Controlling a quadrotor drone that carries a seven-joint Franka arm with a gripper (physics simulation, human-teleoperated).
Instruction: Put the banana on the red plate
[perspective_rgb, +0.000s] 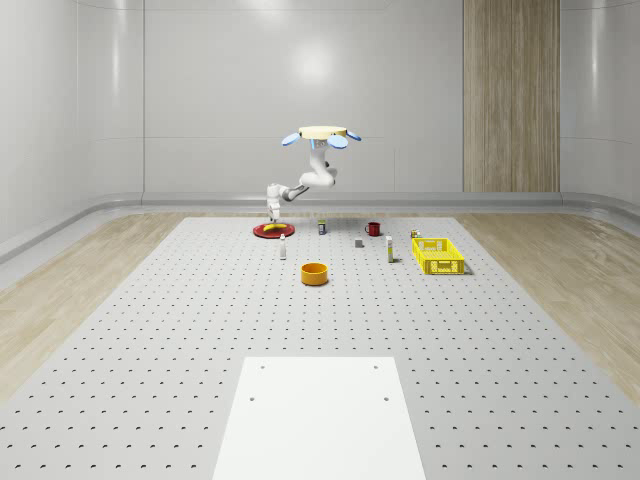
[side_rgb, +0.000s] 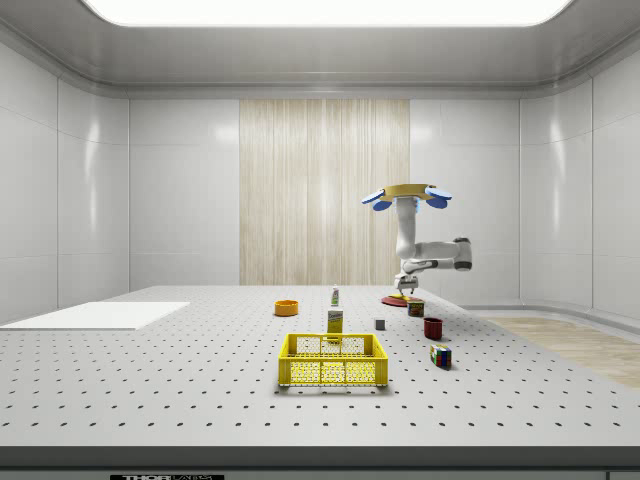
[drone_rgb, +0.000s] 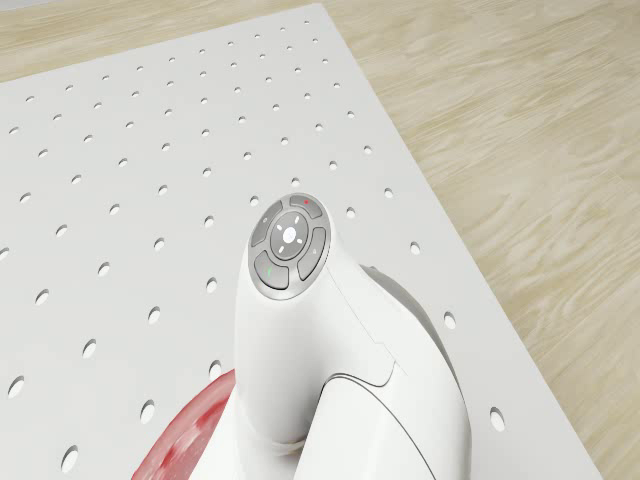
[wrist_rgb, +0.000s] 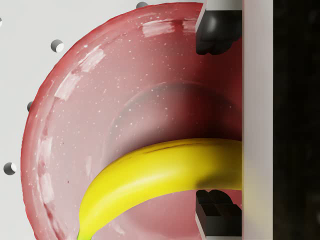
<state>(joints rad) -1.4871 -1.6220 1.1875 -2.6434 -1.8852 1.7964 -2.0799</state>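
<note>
Low in the whole-scene view's centre a white sheet (perspective_rgb: 320, 420) lies nearest on the perforated table (perspective_rgb: 150, 340). Beyond it, mid-frame, stand an orange bowl (perspective_rgb: 315, 273) and, to the right, a yellow basket (perspective_rgb: 438, 255). None of these is touched, and they look like bystanders to the task.

Further back, just left of centre, the red plate (perspective_rgb: 272, 232) lies flat near the table's far edge, with a red mug (perspective_rgb: 373, 228) well apart to its right. The banana (wrist_rgb: 160, 170) is on that plate, curving across the dished middle in the wrist view. That is where the task wants it, so the placing looks done or all but done.

The end effector (wrist_rgb: 215, 120) hangs just above the plate and points straight down. Its fingers (wrist_rgb: 214, 30) stand spread wider than the fruit: one pad is clear of it with bare plate between, the other is at the banana's edge. I judge it open and not squeezing, which fits a release.

The arm (perspective_rgb: 315, 180) drops from the drone (perspective_rgb: 320, 135), bends at the elbow and reaches toward frame left, with the wrist (drone_rgb: 290, 240) turned downward over the plate rim (drone_rgb: 190, 430). The drone hovers over the table's far edge, to the right of the plate.
</note>
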